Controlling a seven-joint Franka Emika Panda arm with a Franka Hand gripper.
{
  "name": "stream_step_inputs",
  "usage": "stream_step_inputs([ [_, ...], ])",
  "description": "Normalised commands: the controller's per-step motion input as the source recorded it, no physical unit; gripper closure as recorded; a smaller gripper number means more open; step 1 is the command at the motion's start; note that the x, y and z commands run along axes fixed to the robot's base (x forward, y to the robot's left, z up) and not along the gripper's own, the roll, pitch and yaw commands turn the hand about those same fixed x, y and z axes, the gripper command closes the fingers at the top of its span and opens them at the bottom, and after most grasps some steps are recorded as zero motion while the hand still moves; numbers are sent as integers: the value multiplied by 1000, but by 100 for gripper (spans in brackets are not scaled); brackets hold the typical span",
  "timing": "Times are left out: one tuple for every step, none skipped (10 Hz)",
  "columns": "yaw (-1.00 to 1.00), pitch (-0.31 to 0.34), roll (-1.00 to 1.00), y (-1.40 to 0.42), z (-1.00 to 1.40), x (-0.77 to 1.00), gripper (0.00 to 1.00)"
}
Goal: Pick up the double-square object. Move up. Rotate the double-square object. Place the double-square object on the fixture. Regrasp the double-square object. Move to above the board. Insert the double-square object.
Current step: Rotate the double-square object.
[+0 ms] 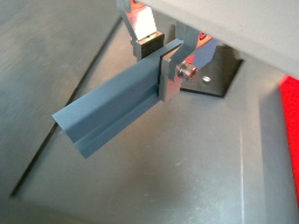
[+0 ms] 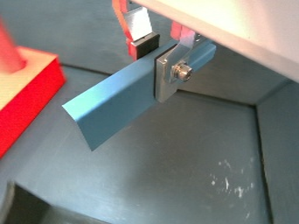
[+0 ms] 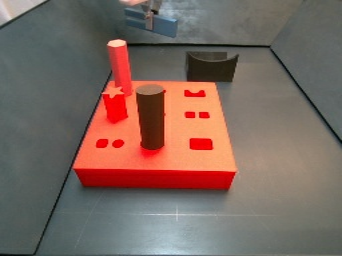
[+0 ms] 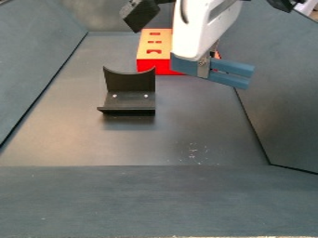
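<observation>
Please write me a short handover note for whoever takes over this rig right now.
Gripper: shut on the blue bar, jaws clamped near the middle, held in the air clear of the floor.
Blue bar: in a side view it hangs tilted above the floor, beside the fixture, not touching it.
Fixture: bare, nothing resting in its notch.
Red board: carries a red post and a dark cylinder; several cutouts free.
Done: pick-up and lift.
Left: setting the bar on the fixture, regrasp, move over the board, insert.
</observation>
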Motion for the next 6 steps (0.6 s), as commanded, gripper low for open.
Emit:
stream_step_inputs([
  [-1000,-3,-9,17,-21,16,100],
  [-1000,-3,-9,17,-21,16,100],
  [-1000,-3,-11,18,-21,16,100],
  [-1000,-4,-12,18,-21,16,100],
  [-1000,-4,-13,18,-21,15,100],
  [-1000,-4,-13,18,-21,15,100],
])
